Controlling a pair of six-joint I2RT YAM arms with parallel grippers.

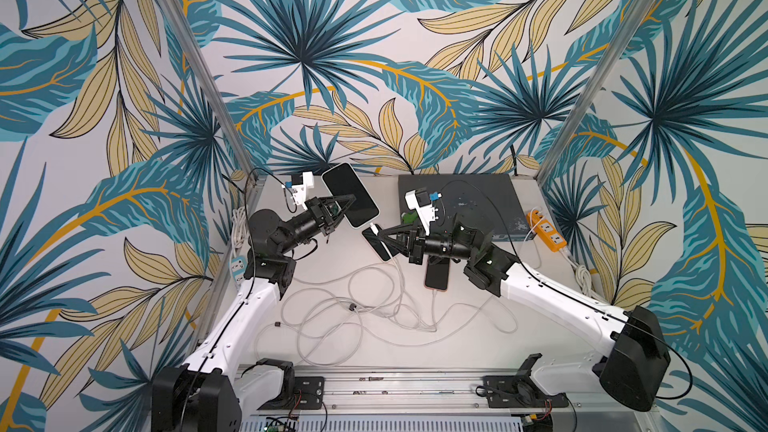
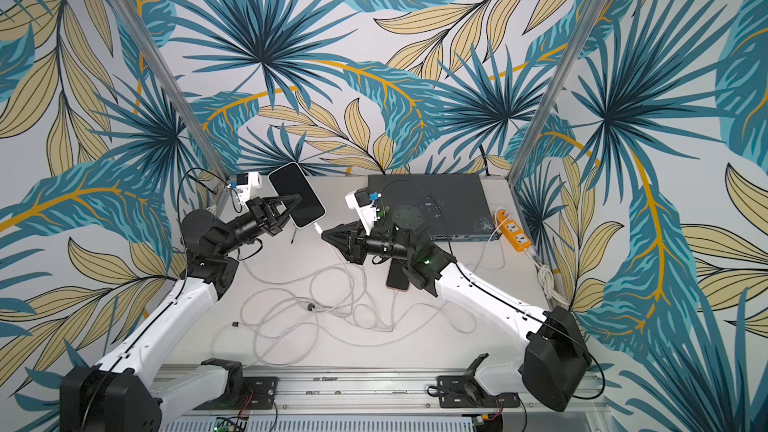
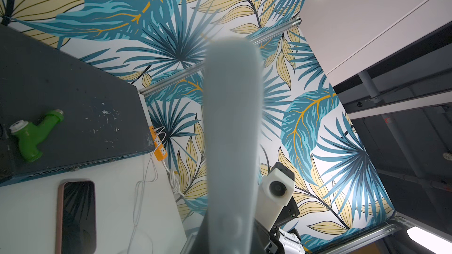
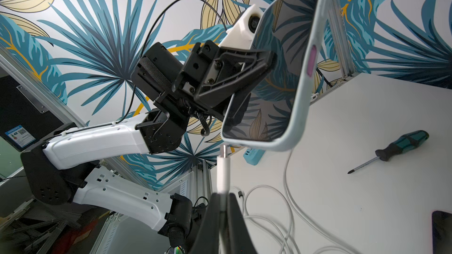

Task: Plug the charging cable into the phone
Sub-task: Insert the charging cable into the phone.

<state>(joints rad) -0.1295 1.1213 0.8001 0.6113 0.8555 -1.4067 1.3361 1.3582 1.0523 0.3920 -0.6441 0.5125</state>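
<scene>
The phone, dark-screened in a pale blue case, is held tilted above the table, with my left gripper shut on its side. In the left wrist view its blurred edge fills the middle. My right gripper is shut on the charging cable's white plug. The plug points at the phone's bottom edge, and its metal tip reaches that edge. Whether the tip is inside the port I cannot tell.
Loose white cables sprawl across the table. A pink-cased phone and a dark phone lie under the right arm. A grey box with a green fitting stands at the back. An orange power strip and a screwdriver lie nearby.
</scene>
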